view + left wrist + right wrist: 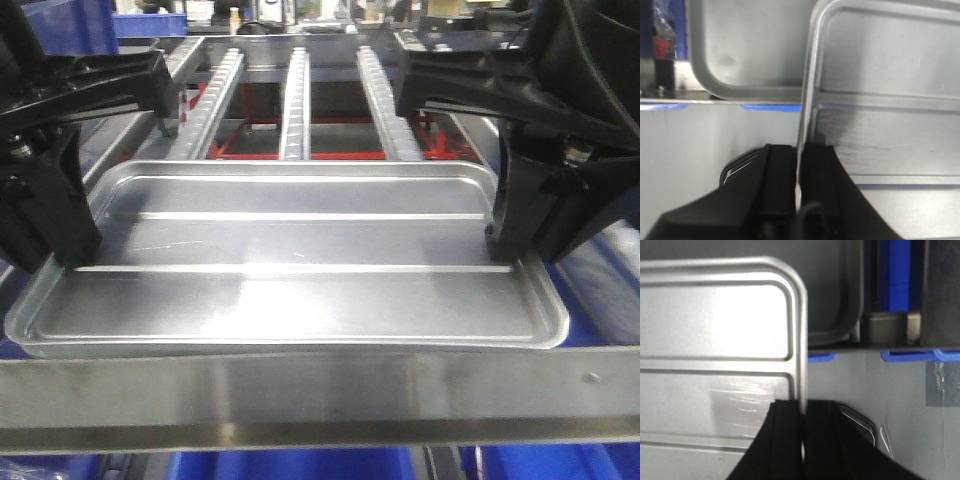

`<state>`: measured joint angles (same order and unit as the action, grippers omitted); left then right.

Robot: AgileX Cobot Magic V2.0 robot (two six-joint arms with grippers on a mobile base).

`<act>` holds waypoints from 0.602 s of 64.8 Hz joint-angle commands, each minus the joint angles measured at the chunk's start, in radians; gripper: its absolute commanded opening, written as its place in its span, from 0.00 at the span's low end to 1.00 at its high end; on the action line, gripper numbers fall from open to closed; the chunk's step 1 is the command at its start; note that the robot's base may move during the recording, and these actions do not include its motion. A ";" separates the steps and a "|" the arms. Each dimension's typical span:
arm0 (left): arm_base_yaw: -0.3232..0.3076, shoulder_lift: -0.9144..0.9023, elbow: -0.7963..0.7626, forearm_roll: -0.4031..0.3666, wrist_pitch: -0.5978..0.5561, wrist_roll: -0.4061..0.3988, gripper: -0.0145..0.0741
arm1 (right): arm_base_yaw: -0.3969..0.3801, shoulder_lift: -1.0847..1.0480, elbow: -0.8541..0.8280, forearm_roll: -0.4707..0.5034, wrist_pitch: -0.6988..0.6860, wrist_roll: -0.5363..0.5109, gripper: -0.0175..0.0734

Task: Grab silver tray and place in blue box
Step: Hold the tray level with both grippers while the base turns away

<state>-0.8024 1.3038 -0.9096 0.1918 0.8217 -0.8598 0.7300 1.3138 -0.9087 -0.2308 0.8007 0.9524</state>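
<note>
Tray (290, 300) fills the middle, lying level between the far roller rack (297, 100) and the near steel bar (300, 390); whether it rests or hangs, I cannot tell. It looks thin, stiff, light and slick, best held by its short rims. Left gripper (800, 155) pinches the left rim, right gripper (803, 410) the right rim, fingers narrow on metal

**Rims Covered, Box Mostly Hidden**

Both wrist views cut the silver tray (890, 75) off at their edges. In the front view the left gripper (65, 262) and right gripper (500, 250) cover parts of its short rims. The blue box (300, 465) shows only slivers below a metal bar (300, 395).
</note>
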 commanded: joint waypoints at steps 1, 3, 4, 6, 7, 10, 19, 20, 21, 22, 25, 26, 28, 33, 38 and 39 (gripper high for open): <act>-0.006 -0.030 -0.022 0.028 -0.019 -0.014 0.15 | -0.003 -0.033 -0.024 -0.043 -0.005 -0.001 0.25; -0.006 -0.030 -0.022 0.028 -0.019 -0.014 0.15 | -0.003 -0.033 -0.024 -0.043 -0.005 -0.001 0.25; -0.006 -0.030 -0.022 0.028 -0.019 -0.014 0.15 | -0.003 -0.033 -0.024 -0.043 -0.005 -0.001 0.25; -0.006 -0.030 -0.022 0.028 -0.019 -0.014 0.15 | -0.003 -0.033 -0.024 -0.043 -0.005 -0.001 0.25; -0.006 -0.030 -0.022 0.028 -0.019 -0.014 0.15 | -0.003 -0.033 -0.024 -0.043 -0.005 -0.001 0.25; -0.006 -0.030 -0.022 0.028 -0.019 -0.014 0.15 | -0.003 -0.033 -0.024 -0.043 -0.005 -0.001 0.25; -0.006 -0.030 -0.022 0.028 -0.019 -0.014 0.15 | -0.003 -0.033 -0.024 -0.043 -0.005 -0.001 0.25; -0.006 -0.030 -0.022 0.026 -0.019 -0.014 0.15 | -0.003 -0.033 -0.024 -0.043 -0.005 -0.001 0.25; -0.006 -0.030 -0.022 0.026 -0.019 -0.014 0.15 | -0.003 -0.033 -0.024 -0.043 -0.005 -0.001 0.25; -0.006 -0.030 -0.022 0.026 -0.019 -0.014 0.15 | -0.003 -0.033 -0.024 -0.043 -0.005 -0.001 0.25; -0.006 -0.030 -0.022 0.026 -0.019 -0.014 0.15 | -0.003 -0.033 -0.024 -0.043 -0.005 -0.001 0.25; -0.006 -0.030 -0.022 0.026 -0.019 -0.014 0.15 | -0.003 -0.033 -0.024 -0.043 -0.005 -0.001 0.25; -0.006 -0.030 -0.022 0.026 -0.019 -0.014 0.15 | -0.003 -0.033 -0.024 -0.043 -0.005 -0.001 0.25; -0.006 -0.030 -0.022 0.026 -0.019 -0.014 0.15 | -0.003 -0.033 -0.024 -0.043 -0.005 -0.001 0.25; -0.006 -0.030 -0.022 0.026 -0.019 -0.014 0.15 | -0.003 -0.033 -0.024 -0.043 -0.005 -0.001 0.25; -0.006 -0.030 -0.022 0.026 -0.019 -0.014 0.15 | -0.003 -0.033 -0.024 -0.043 -0.005 -0.001 0.25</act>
<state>-0.8024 1.3033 -0.9096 0.1935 0.8211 -0.8598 0.7300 1.3138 -0.9087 -0.2308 0.8007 0.9528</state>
